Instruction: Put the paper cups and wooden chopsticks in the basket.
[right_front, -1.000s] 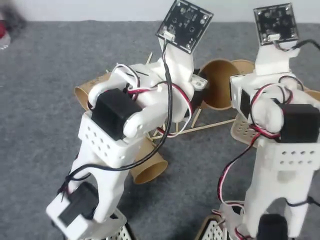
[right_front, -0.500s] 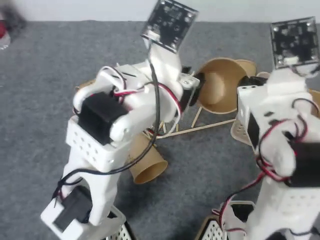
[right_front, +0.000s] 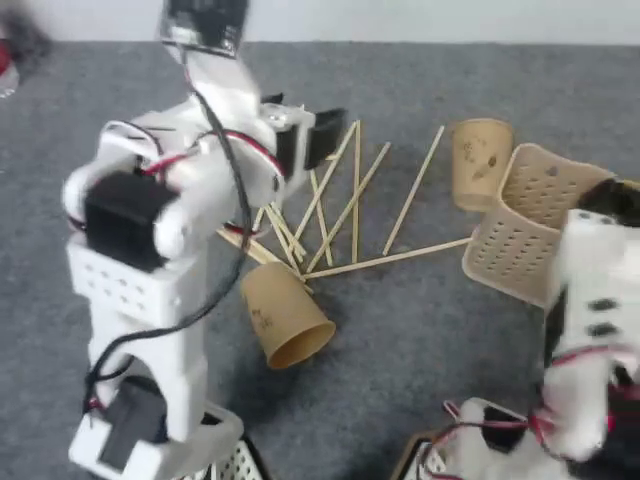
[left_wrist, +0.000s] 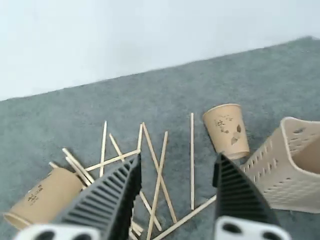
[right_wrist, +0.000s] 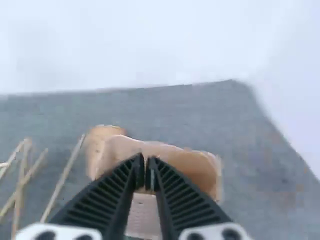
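Several wooden chopsticks (right_front: 335, 205) lie criss-crossed on the grey carpet. One paper cup (right_front: 285, 318) lies on its side in front of them. A second paper cup (right_front: 480, 160) lies on its side against the beige perforated basket (right_front: 525, 235), which sits tilted at the right. My left gripper (left_wrist: 175, 200) hangs open and empty above the chopsticks (left_wrist: 157, 170), with the far cup (left_wrist: 227, 130) and basket (left_wrist: 292, 170) ahead of it. My right gripper (right_wrist: 145, 172) is shut on nothing, raised in front of the basket (right_wrist: 195, 167).
The left arm (right_front: 170, 230) stands tall at the left. The right arm (right_front: 590, 340) is drawn back at the front right corner. White arm bases sit along the front edge. Open carpet lies between the near cup and the basket.
Both arms have pulled back from the middle, the left one swinging leftward and the right one toward the front right. The chopsticks and basket are now uncovered, and the far cup lies by the basket.
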